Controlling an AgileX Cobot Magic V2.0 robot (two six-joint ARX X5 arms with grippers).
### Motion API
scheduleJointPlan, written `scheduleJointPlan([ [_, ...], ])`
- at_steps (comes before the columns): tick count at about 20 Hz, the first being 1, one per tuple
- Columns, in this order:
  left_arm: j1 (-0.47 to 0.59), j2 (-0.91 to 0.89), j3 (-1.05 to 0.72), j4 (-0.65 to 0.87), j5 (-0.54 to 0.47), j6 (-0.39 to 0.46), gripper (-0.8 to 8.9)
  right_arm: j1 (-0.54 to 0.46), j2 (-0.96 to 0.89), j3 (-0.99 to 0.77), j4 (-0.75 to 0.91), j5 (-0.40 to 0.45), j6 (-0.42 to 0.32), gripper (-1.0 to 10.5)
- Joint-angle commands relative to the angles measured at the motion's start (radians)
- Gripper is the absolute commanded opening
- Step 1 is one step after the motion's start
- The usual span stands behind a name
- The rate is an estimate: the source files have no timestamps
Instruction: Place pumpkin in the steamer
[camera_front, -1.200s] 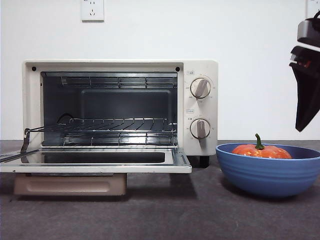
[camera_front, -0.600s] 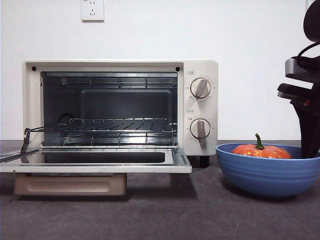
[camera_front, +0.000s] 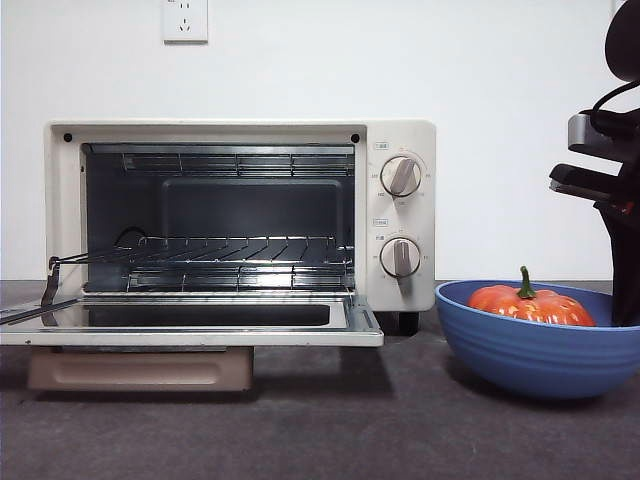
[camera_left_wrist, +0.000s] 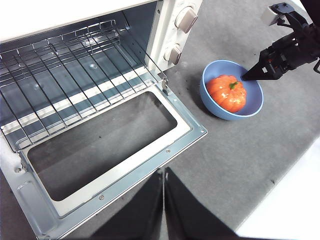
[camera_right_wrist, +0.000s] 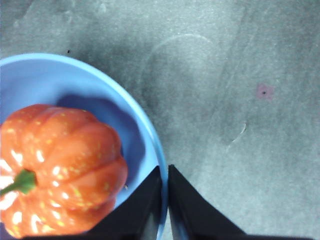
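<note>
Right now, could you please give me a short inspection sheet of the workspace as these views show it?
Surface: dark grey table, faint marks and specks in the right wrist view.
Job's things: pumpkin lies in the blue bowl; steamer stands beside the bowl, door folded down flat, wire rack inside bare.
Clutter: nothing seen.
Grippers: right gripper shut, tips at the bowl's rim beside the pumpkin, not holding it; left gripper shut, hanging above the table in front of the open door, holding nothing.
Cables: a black cable loops on the right arm.
Surroundings: white wall with a socket.
</note>
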Motion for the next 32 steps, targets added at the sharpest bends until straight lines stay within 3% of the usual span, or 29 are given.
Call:
scheduleJointPlan([
  [1, -0.002, 0.005, 0.006, 0.005, -0.002, 0.013, 0.08, 0.003, 0.013, 0.008, 0.008, -0.001, 0.018, 0.1],
  [6, -0.002, 0.005, 0.006, 0.007, -0.002, 0.014, 0.08, 0.033, -0.068, 0.023, -0.023, -0.028, 0.047, 0.1],
  [13, -0.002, 0.005, 0.006, 0.013, -0.002, 0.014, 0.08, 0.291, -0.125, 0.156, -0.093, -0.011, 0.170, 0.1],
  [20, -0.003, 0.005, 0.006, 0.012, -0.002, 0.013, 0.08, 0.487, 0.127, 0.430, -0.100, 0.077, 0.263, 0.1],
  [26, -0.005, 0.005, 0.006, 0.011, -0.002, 0.013, 0.08, 0.531, 0.363, 0.697, -0.166, 0.135, 0.344, 0.1],
  [32, -0.018, 0.004, 0.006, 0.011, -0.002, 0.002, 0.08, 0.542, 0.494, 0.851, -0.206, 0.220, 0.449, 0.1],
])
